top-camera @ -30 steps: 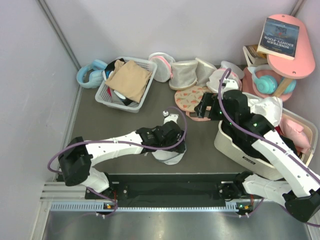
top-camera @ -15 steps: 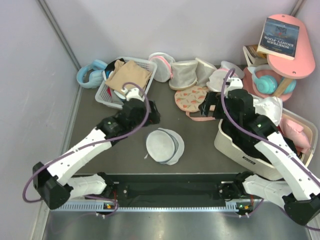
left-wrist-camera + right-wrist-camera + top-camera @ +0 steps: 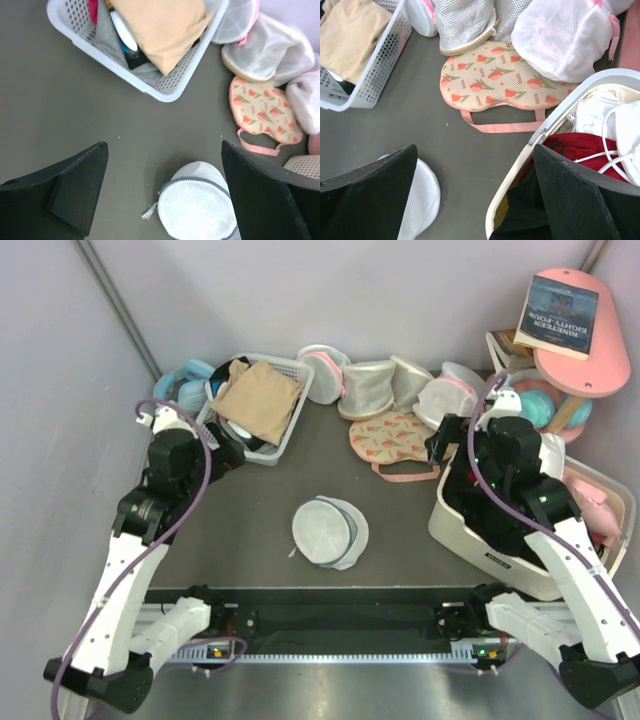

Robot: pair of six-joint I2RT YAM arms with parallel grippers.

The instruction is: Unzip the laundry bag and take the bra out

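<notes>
Across the dark table (image 3: 250, 510) the two arms stand raised and apart. The left arm (image 3: 150, 510) is up by the left wall and the right arm (image 3: 530, 500) is over the white tub (image 3: 480, 550) at the right. That probably serves to keep the middle of the table in plain sight and within reach of either side.

The tub holds a red garment (image 3: 570, 150) and pale laundry, so it looks like the place where things taken out are dropped. The slatted basket (image 3: 182, 75) at the back left carries a folded tan cloth (image 3: 258, 398) and plays no part in the job. The mesh bags with pink trim (image 3: 325, 368) along the back wall play no part either.

The laundry bag (image 3: 325, 530) lies alone at the centre, near the front edge and touching nothing. Its grey zipper rim shows in the left wrist view. A second white layer peeks out behind the rim, which suggests the flap is open, though I cannot be sure.

The left gripper (image 3: 162, 165) is raised near the basket with its fingers spread wide and nothing between them. The right gripper (image 3: 475, 150) is likewise spread and empty, straddling the tub's rim.

The bra cannot be made out through the mesh. A dark patch low in the tub may be it, but that is too hidden to tell.
</notes>
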